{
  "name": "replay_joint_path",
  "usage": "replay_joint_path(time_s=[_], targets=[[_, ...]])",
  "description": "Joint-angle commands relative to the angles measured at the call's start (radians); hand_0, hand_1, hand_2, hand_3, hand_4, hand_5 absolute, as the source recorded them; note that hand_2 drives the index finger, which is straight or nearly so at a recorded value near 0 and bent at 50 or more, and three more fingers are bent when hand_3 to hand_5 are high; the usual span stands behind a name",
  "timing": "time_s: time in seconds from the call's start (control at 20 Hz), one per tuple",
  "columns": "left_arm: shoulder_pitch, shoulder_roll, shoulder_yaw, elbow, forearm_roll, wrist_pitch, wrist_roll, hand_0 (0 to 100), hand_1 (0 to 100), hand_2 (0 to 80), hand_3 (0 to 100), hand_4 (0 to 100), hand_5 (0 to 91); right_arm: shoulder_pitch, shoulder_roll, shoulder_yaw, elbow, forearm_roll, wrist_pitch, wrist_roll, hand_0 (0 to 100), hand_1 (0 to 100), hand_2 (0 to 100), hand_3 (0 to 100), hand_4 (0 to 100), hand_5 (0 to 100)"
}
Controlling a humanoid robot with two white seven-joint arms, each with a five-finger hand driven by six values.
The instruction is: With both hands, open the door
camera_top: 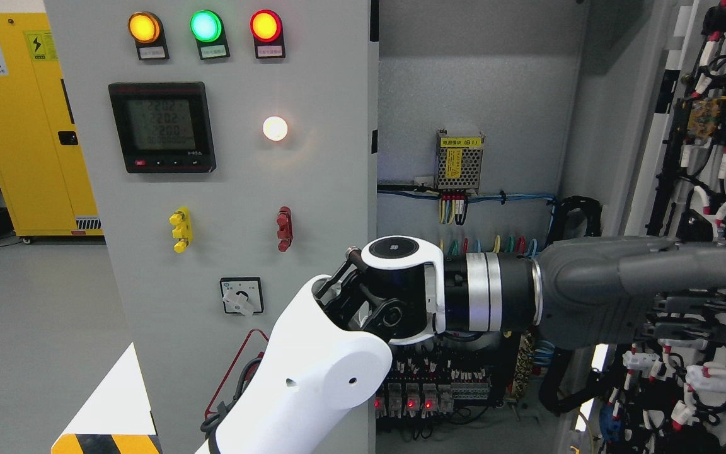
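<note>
Head view | left hand [646,296] fingers extended, holding nothing | against open door [716,157] wiring

Single head view, facing close into the open cabinet [476,94]

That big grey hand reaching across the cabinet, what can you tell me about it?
The left hand is dark grey and looks like matte plastic or rubber, joined by a silver and black wrist to a white forearm that rises from the bottom left. It lies level, fingers stretched to the right and held close together, reaching past the cabinet's open interior to the inner face of the open door with its wiring. The fingers grasp nothing. Whether they touch the door, I cannot tell.
</note>
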Motion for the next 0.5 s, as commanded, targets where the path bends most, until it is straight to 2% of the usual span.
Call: replay_joint_path(time_s=[0.0,0.1,0.3,0.45], targets=[[-0.032,-0.011,-0.063,0.006,0.03,-0.016,0.003,12,56,0.0,0,0,0.0,0.014,0.015,-0.001,-0.001,0.0,0.0,0.0,0,50,4,0,0,0],[-0.041,-0.011,-0.078,0.006,0.053,-0.022,0.009,12,56,0.0,0,0,0.0,0.021,0.011,-0.001,-0.003,0.0,0.0,0.0,0,50,4,0,0,0],[-0.041,-0.013,-0.086,0.02,0.057,-0.025,0.041,12,56,0.0,0,0,0.0,0.04,0.009,-0.001,-0.003,-0.001,0.0,0.0,0,50,4,0,0,0],[-0.041,-0.013,-0.103,0.03,0.058,-0.037,0.043,12,56,0.0,0,0,0.0,0.04,0.009,-0.003,-0.009,0.0,0.0,0.0,0,50,4,0,0,0]])
